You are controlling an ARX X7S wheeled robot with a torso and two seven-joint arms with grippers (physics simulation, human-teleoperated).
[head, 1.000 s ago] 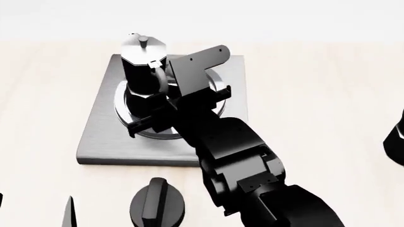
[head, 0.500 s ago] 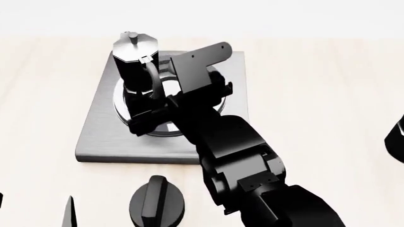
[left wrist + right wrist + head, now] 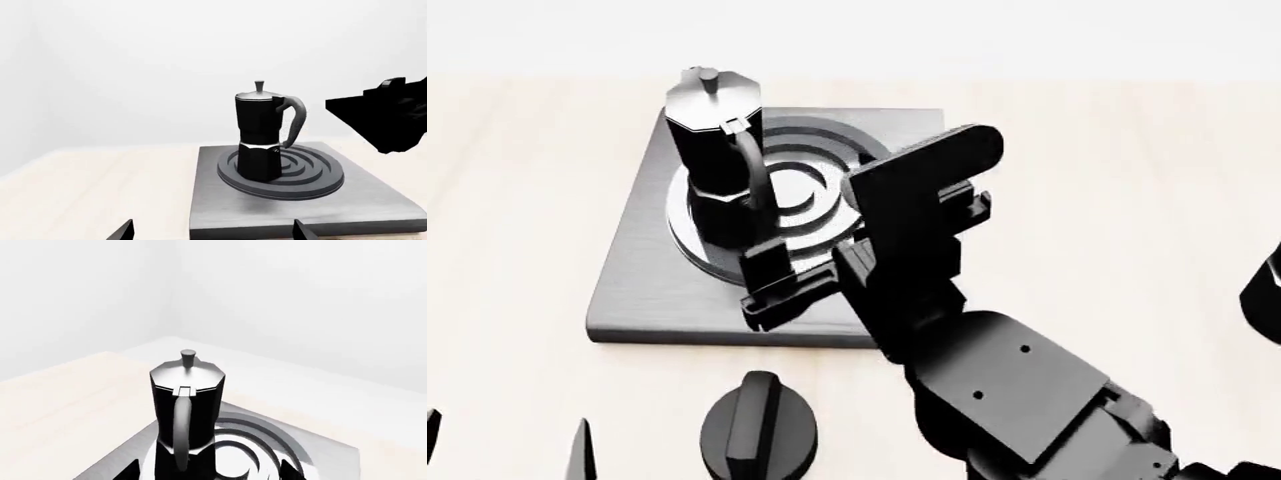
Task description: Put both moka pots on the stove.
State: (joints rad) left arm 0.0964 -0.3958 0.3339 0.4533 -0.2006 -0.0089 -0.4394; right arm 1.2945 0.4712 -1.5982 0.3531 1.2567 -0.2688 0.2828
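Observation:
One moka pot (image 3: pixel 711 140) stands upright on the left part of the ring burner of the grey stove (image 3: pixel 641 290). Its handle faces my right gripper (image 3: pixel 785 282), which is open, empty and a short way back from the pot. The right wrist view shows the pot (image 3: pixel 187 405) close ahead, between the spread fingertips (image 3: pixel 131 471). My left gripper (image 3: pixel 501 450) is open and empty at the near left, off the stove. The left wrist view shows the pot (image 3: pixel 260 135) on the stove (image 3: pixel 373 210). A black shape (image 3: pixel 1265 298) is cut off at the right edge; I cannot tell what it is.
A squat black round knob with a ridge (image 3: pixel 761 432) sits on the light wooden table (image 3: pixel 1094 180) just in front of the stove. My right arm (image 3: pixel 1014 390) reaches over the stove's near right corner. It also shows in the left wrist view (image 3: pixel 390 117).
My right gripper has let go of the moka pot's handle and drawn back to the near right. The pot stays upright on the burner. The left gripper has not moved.

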